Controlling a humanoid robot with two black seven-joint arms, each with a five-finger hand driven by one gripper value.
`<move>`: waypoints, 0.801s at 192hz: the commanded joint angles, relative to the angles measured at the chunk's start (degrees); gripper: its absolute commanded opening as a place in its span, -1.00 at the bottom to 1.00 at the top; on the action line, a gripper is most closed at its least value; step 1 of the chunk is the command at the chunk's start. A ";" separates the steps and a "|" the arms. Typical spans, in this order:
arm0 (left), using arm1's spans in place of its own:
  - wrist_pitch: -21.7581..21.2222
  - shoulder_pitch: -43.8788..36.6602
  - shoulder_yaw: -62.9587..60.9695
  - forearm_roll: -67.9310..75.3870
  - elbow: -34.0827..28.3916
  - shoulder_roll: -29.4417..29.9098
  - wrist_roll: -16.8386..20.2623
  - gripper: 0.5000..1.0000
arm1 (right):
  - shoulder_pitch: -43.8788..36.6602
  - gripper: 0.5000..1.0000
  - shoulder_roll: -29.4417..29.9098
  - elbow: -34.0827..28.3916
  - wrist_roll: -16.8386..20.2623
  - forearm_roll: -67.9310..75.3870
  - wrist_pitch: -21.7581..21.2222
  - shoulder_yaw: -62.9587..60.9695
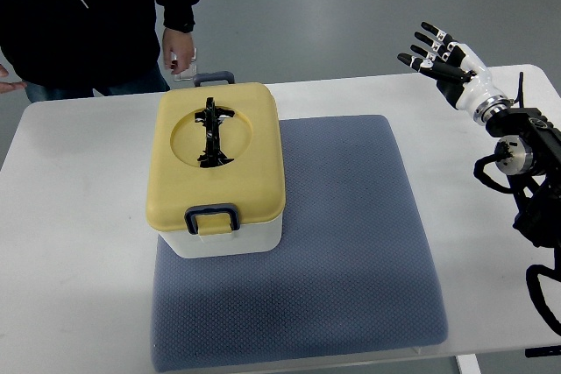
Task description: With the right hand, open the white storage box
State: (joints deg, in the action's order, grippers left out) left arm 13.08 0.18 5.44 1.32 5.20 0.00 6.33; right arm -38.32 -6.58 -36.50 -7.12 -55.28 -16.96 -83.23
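A white storage box point(230, 236) with a yellow lid point(254, 151) stands on the left part of a grey mat point(351, 243). A black folding handle point(212, 132) lies in the lid's round recess. Dark blue latches sit at the near edge point(211, 216) and the far edge point(211, 79); the lid is closed. My right hand point(436, 56) is raised over the table's far right corner, fingers spread and empty, well to the right of the box. My left arm does not show.
A person in dark clothing stands behind the table at the top left, one hand point(179, 48) hanging just behind the box. The white table point(79, 216) extends around the mat. My right arm's cables point(526, 190) run along the right edge.
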 commanded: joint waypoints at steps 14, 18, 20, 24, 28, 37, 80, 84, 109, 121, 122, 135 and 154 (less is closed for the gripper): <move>0.02 0.00 0.62 -0.18 0.25 0.00 0.00 1.00 | -0.09 0.71 -0.10 -0.07 0.00 0.00 0.00 0.00; -0.07 0.00 0.71 -0.26 0.25 0.00 -0.09 1.00 | -0.09 0.71 -0.01 -0.07 0.00 0.00 0.00 0.00; 0.01 0.00 0.71 -0.26 0.25 0.00 0.00 1.00 | -0.09 0.71 -0.09 -0.07 0.00 0.00 0.00 0.00; 0.02 0.00 0.36 -0.18 0.34 0.00 0.00 1.00 | -0.09 0.71 -0.01 -0.07 0.00 0.00 0.00 0.00; 0.02 0.09 -0.08 -0.18 0.34 0.00 0.00 1.00 | -0.09 0.71 -0.09 -0.07 0.00 0.00 0.00 0.00; 0.02 0.18 0.36 -0.18 0.34 0.00 0.00 1.00 | -0.09 0.71 -0.01 -0.07 0.00 0.00 0.00 0.00; 0.02 0.00 -0.17 -0.18 -0.19 0.00 0.00 1.00 | -0.09 0.71 -0.01 -0.07 0.00 0.00 -0.09 0.00; 0.02 0.00 -0.17 -0.18 -0.10 0.00 0.00 1.00 | -0.09 0.71 -0.01 -0.07 0.00 0.00 -0.09 0.00; 0.02 0.00 -0.26 -0.18 0.25 0.00 0.00 1.00 | -0.09 0.71 -0.10 -0.07 0.00 0.00 -0.18 0.00; 0.02 0.00 -0.17 -0.18 0.08 0.00 0.00 1.00 | -0.09 0.71 -0.18 -0.07 0.00 0.00 -0.18 0.00; 0.02 0.00 -0.17 -0.18 -0.01 0.00 0.00 1.00 | -0.17 0.71 -0.18 -0.07 0.00 0.00 -0.18 0.00; 0.02 0.00 -0.17 -0.18 -0.10 0.00 0.00 1.00 | -0.09 0.71 -0.27 -0.07 0.00 0.00 -0.26 0.09; 0.01 0.00 -0.17 -0.18 -0.01 0.00 0.00 1.00 | -0.17 0.71 -0.36 -0.06 0.00 0.00 -0.26 0.09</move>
State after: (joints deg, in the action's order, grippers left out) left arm 13.08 0.18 5.25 1.13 5.17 0.00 6.33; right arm -38.45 -6.83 -36.56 -7.12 -55.28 -17.20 -83.21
